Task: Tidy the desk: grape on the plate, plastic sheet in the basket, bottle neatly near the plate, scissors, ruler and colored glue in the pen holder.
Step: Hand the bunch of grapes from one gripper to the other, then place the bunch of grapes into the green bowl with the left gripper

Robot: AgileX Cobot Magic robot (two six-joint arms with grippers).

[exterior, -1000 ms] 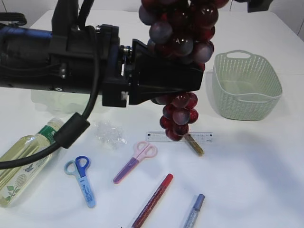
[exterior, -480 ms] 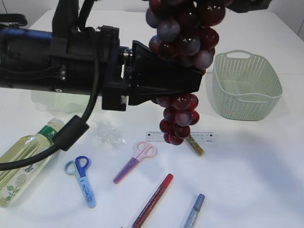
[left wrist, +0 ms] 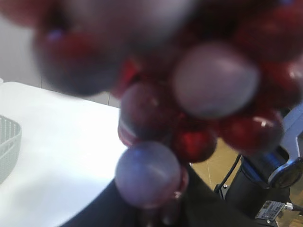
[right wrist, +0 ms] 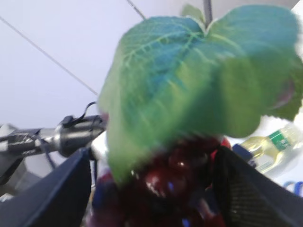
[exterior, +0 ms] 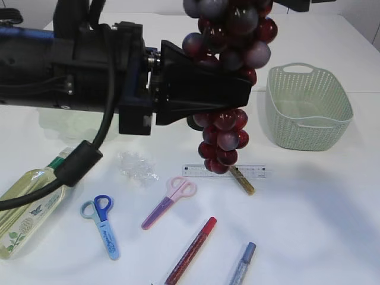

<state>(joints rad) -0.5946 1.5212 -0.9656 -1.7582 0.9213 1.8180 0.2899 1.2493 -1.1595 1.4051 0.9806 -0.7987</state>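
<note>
A dark red grape (exterior: 228, 35) bunch hangs in the air over the table's middle. My left gripper (exterior: 240, 89) reaches in from the left and is shut on its middle. In the left wrist view blurred grapes (left wrist: 208, 80) fill the frame above the gripper (left wrist: 158, 213). My right gripper (right wrist: 156, 189) stands open, its fingers wide on either side of the bunch's top and green leaf (right wrist: 199, 71). On the table lie the bottle (exterior: 29, 208), plastic sheet (exterior: 136, 166), pink scissors (exterior: 169, 202), blue scissors (exterior: 104, 225), ruler (exterior: 261, 171) and glue sticks (exterior: 191, 250). The pen holder is hidden.
A pale green basket (exterior: 309, 107) stands at the right. A pale plate (exterior: 59, 127) shows partly behind my left arm. A gold glue stick (exterior: 242, 180) lies across the ruler and a blue one (exterior: 242, 264) near the front edge.
The right gripper's fingers have spread apart from the bunch's top. My left arm, with the bunch, has shifted slightly left and up.
</note>
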